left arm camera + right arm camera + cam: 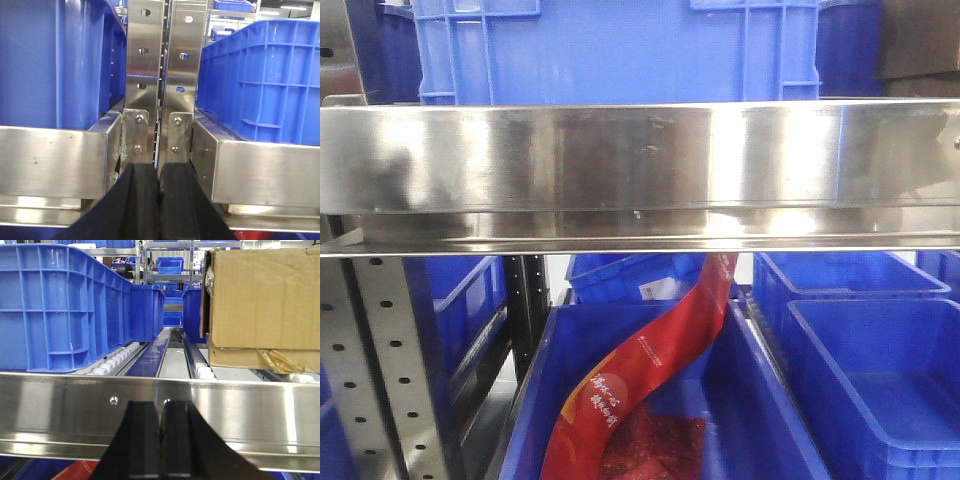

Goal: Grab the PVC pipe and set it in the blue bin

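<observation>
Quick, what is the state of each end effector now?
Left end effector: closed, holding nothing.
Right end effector: closed, holding nothing.

Front view, counted against the wide stainless-steel shelf rail (640,170): one blue plastic crate (620,50) above; below, one long red printed plastic bag (640,385) in one open blue plastic bin (760,420), two more open blue bins (880,380) just right. Right wrist view: one brown cardboard box (262,300).

Bright, even light; white glare on steel rail (640,160); front view slightly soft.
</observation>
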Action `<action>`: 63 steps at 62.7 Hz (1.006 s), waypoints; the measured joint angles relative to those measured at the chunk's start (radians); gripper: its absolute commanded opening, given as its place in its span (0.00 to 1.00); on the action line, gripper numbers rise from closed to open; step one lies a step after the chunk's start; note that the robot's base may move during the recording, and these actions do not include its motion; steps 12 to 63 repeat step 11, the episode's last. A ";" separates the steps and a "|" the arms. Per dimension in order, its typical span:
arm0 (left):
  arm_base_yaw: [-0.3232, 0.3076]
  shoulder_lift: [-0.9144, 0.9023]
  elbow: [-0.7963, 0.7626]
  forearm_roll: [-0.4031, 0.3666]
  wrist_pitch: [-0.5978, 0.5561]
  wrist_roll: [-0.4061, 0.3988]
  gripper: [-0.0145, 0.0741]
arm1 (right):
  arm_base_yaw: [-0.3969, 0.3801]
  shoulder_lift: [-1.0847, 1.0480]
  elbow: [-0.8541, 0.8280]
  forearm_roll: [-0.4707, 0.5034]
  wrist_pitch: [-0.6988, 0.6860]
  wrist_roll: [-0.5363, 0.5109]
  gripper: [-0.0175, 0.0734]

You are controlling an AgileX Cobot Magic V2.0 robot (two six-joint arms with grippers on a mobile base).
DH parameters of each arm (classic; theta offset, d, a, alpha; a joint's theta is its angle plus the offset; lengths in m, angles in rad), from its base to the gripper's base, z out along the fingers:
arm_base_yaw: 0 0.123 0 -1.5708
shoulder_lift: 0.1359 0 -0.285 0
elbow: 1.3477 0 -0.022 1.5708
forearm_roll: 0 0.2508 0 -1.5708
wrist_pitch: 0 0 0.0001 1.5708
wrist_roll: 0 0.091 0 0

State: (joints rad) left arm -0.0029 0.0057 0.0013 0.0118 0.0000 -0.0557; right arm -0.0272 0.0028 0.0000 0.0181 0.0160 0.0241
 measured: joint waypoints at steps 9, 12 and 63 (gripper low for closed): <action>0.000 0.000 0.000 0.000 0.000 0.000 0.04 | 0.000 0.000 0.000 0.000 0.000 0.000 0.01; 0.000 0.000 0.000 0.000 0.000 0.000 0.04 | 0.000 0.000 0.000 0.000 0.000 0.000 0.01; 0.000 0.000 0.000 0.000 0.000 0.000 0.04 | 0.000 0.000 0.000 0.000 0.000 0.000 0.01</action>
